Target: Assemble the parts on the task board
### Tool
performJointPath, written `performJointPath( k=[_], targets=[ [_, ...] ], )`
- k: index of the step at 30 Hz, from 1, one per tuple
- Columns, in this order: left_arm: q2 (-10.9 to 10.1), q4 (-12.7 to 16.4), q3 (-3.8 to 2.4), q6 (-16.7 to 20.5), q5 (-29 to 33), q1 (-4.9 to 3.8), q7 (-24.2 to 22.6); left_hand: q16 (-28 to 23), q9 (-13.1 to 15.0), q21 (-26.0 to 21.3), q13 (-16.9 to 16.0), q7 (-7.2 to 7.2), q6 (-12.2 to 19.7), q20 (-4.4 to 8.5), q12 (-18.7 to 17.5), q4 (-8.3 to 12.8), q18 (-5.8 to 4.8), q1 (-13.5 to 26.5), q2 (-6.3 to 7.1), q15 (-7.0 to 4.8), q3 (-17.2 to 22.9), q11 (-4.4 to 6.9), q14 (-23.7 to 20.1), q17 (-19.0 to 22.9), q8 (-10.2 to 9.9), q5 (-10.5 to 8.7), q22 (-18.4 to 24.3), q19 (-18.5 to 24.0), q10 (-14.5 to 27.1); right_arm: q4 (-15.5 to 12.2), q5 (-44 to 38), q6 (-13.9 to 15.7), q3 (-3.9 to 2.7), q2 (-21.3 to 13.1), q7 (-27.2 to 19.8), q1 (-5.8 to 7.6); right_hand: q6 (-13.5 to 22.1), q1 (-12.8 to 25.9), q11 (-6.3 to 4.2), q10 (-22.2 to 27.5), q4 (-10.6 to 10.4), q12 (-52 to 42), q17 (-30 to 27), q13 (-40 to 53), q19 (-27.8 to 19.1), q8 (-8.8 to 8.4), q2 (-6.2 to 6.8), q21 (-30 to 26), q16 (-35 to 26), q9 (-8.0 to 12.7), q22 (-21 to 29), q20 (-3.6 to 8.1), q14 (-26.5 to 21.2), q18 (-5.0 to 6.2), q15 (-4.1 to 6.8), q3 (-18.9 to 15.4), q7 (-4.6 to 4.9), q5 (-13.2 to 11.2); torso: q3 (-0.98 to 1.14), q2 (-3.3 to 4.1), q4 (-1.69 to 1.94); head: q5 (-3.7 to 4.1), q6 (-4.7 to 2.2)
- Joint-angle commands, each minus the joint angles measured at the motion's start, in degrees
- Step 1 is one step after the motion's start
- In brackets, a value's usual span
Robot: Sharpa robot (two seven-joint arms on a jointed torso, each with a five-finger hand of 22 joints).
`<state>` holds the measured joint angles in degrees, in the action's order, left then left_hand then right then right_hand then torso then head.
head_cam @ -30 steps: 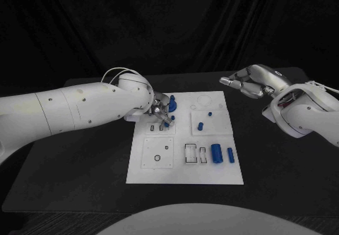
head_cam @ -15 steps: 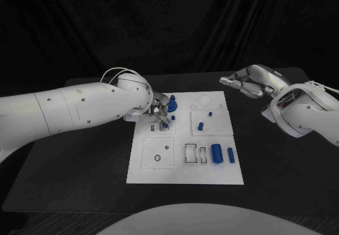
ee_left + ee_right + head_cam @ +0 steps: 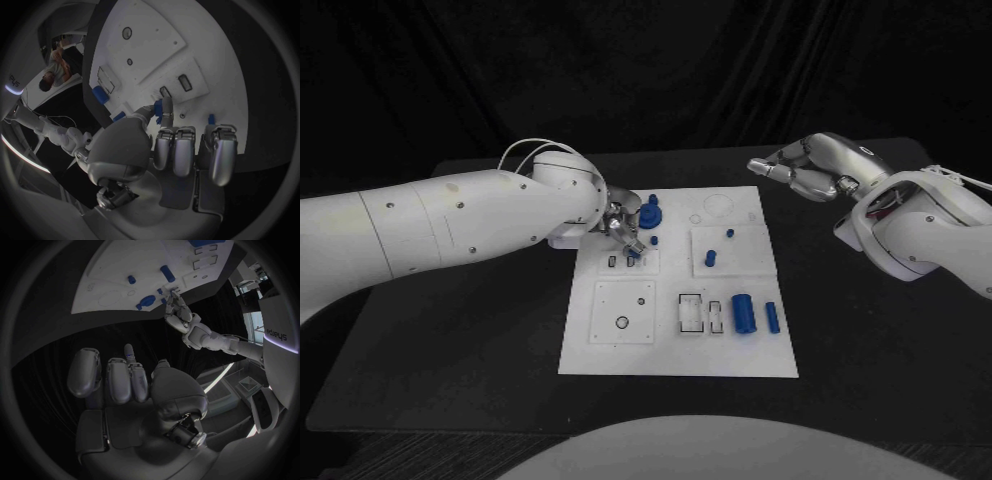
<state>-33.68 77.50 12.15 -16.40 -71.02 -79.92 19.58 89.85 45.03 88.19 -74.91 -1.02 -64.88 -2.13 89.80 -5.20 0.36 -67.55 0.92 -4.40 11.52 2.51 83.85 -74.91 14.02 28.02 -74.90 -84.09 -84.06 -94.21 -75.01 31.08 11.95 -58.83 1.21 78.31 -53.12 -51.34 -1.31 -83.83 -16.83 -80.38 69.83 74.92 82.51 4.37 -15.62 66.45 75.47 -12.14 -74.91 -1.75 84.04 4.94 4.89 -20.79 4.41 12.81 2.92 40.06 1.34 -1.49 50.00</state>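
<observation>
So the left hand (image 3: 625, 226) pinches a small blue part (image 3: 636, 254) right over the task board's (image 3: 678, 355) slots, prob to seat it. Right hand (image 3: 805, 170) idles off-board, fingers curled, holding nothing.

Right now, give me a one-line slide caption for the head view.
Left hand pinches a small blue part over the task board; right hand hovers beyond its far corner.

Place: you're in a robotics lab
Signs: black-draped table (image 3: 473, 330), black curtain backdrop (image 3: 646, 70), white task board (image 3: 678, 350) laid out for your robot's trial
</observation>
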Motion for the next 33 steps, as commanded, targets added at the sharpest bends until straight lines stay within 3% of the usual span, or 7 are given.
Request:
performJointPath(
  k=[1, 5, 10, 18, 24, 27, 33],
  targets=[
    [-1.5, 1.5, -0.04, 3.9, -0.4, 0.03, -0.3, 0.2, 0.2, -0.3, -15.1, 0.18, 0.2, 0.35, 0.2, 2.8, 0.44, 0.5, 0.42, -0.38, 3.6, 0.13, 6.2, -15.1, -0.3, 0.32, -13.4, -3.3, -5.9, -0.2, 0.0, -0.4, -0.05, -0.2, 0.5, -0.13, -0.3, -0.1, 0.34, 0.0, 0.1, 0.3, -0.1, 6.4, -0.3, 0.08, -0.63, -0.3, -0.1, -0.1, -6.9, 0.04, 2.6, -0.25, -0.24, -0.4, 0.16, -0.3, 0.0, 0.0, -0.01, -0.2, 0.0],
    [-3.8, 3.5, -0.04, 4.9, -0.1, -0.35, 0.2, 0.2, 1.1, 0.0, -15.1, 0.37, -0.5, 0.6, 0.2, 2.9, 0.34, 2.0, 0.94, -0.75, 6.0, 0.54, 6.2, -15.1, -0.1, 1.42, -13.6, -3.7, -5.9, -0.2, 0.0, -0.7, -0.05, -0.4, 0.8, -0.13, -0.4, -1.0, 0.45, 0.1, 0.3, 0.5, -0.2, 6.3, -0.4, 0.1, -0.72, -0.5, -0.2, -0.1, -7.0, -0.05, 2.6, -0.23, -0.34, -0.2, 0.27, 0.7, 0.0, 0.0, -0.02, -0.58, 0.0],
    [-6.3, 4.9, -0.04, 5.6, 8.0, -1.08, 0.7, 0.2, 1.9, 0.1, -15.1, 0.51, -0.6, 0.86, 0.2, 3.2, 0.27, 2.7, 1.06, -1.0, 7.8, 0.73, 6.2, -15.1, 0.1, 1.67, -13.8, -4.0, -5.9, -0.2, 0.0, -1.2, -0.05, -0.3, 1.0, -0.13, -0.4, -2.1, 0.48, 0.2, 0.4, 0.5, -0.2, 6.3, -0.4, 0.06, -0.68, -0.5, -0.2, -0.1, -7.1, -0.11, 2.5, -0.24, -0.38, 0.0, 0.29, 1.4, 0.05, 0.0, -0.05, -0.84, 0.0],
    [-8.9, 7.0, -0.03, 7.3, 12.2, -1.33, 1.2, 0.2, 2.5, -0.1, -15.1, 0.46, -0.6, 1.01, 0.2, 3.3, 0.35, 3.5, 0.99, -1.11, 8.9, 0.79, 6.2, -15.1, 0.2, 1.44, -13.6, -3.8, -5.9, -0.3, 0.0, -1.6, -0.05, -0.2, 1.2, -0.13, -0.4, -2.2, 0.48, 0.2, 0.4, 0.5, -0.2, 6.3, -0.4, 0.06, -0.68, -0.5, -0.2, -0.1, -7.1, -0.11, 2.5, -0.25, -0.39, 0.0, 0.29, 1.4, 0.08, -0.05, 0.02, -0.66, 0.0],
    [-10.2, 8.2, -0.01, 7.4, 12.9, -1.36, 1.4, 0.2, 3.2, -0.1, -15.1, 0.59, -1.0, 1.15, 0.2, 3.0, 0.34, 4.7, 0.44, -1.26, 9.7, 0.93, 6.2, -15.1, 0.4, 1.02, -13.6, -3.8, -5.9, -0.2, 0.0, -1.8, -0.05, -0.1, 1.2, -0.13, -0.4, -2.2, 0.48, 0.2, 0.4, 0.5, -0.2, 6.3, -0.4, 0.06, -0.68, -0.5, -0.2, -0.1, -7.1, -0.11, 2.5, -0.25, -0.39, 0.0, 0.29, 1.4, 0.1, -0.09, 0.17, -0.83, 0.0],
    [-10.6, 8.4, 0.0, 7.6, 13.0, -1.31, 1.5, 0.2, 3.6, -0.3, -15.1, 0.6, -0.9, 1.22, 0.2, 2.8, 0.41, 5.6, 0.19, -1.3, 10.1, 0.95, 6.2, -15.1, 0.5, 0.02, -13.5, -3.6, -5.9, -0.2, 0.0, -1.8, -0.05, 0.0, 1.2, -0.13, -0.4, -2.2, 0.48, 0.2, 0.4, 0.5, -0.2, 6.3, -0.4, 0.06, -0.68, -0.5, -0.2, -0.1, -7.1, -0.11, 2.5, -0.25, -0.39, 0.0, 0.29, 1.4, 0.08, -0.05, 0.05, -1.18, 0.0],
    [-11.0, 8.7, 0.02, 8.6, 13.1, -1.07, 1.6, 0.2, 3.7, -0.5, -15.1, 0.58, -0.6, 1.23, 0.2, 2.8, 0.47, 5.7, -0.06, -1.3, 10.4, 0.94, 6.2, -15.1, 0.3, -0.18, -13.4, -3.5, -5.9, -0.2, 0.0, -2.1, -0.05, 0.0, 1.1, -0.13, -0.4, -2.4, 0.48, 0.2, 0.4, 0.6, -0.2, 6.2, -0.4, 0.05, -0.63, -0.4, -0.2, -0.1, -7.1, -0.12, 2.5, -0.26, -0.39, 0.0, 0.29, 1.5, 0.06, -0.04, 0.06, -1.47, 0.0]
  ],
)
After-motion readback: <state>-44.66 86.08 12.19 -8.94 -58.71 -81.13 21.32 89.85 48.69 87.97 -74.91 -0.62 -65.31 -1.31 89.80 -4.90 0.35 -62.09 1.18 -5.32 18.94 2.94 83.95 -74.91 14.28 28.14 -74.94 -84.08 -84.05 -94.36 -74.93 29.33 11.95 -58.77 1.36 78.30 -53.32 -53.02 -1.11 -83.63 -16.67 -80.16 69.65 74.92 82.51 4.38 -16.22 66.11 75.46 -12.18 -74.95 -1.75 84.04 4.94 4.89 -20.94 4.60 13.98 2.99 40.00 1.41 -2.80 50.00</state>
